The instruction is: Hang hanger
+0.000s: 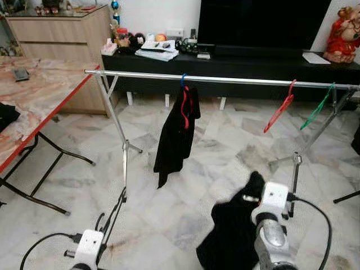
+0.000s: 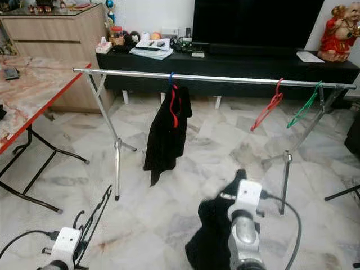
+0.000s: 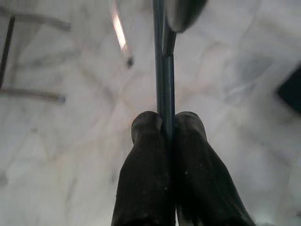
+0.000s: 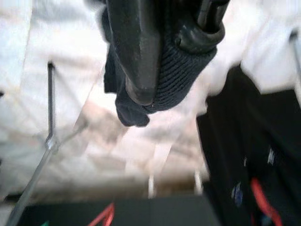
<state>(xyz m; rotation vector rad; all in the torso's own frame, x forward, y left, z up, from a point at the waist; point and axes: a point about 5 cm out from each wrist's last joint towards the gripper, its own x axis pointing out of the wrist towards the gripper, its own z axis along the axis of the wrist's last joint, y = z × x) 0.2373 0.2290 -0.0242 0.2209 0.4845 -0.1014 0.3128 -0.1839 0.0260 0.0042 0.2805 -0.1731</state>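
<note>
A silver clothes rail spans the room in front of me. On it hang a black garment on a blue hanger, an empty red hanger and an empty green hanger. My left gripper is low at the left, shut on the thin bar of a black hanger that sticks up from it. My right gripper is low at the right, below the rail, and is shut on a black knit garment that droops from it toward the floor.
A marble-top folding table with a red edge stands at the left. Behind the rail a black TV console carries clutter and a red statue. The rail's legs stand on the marble floor.
</note>
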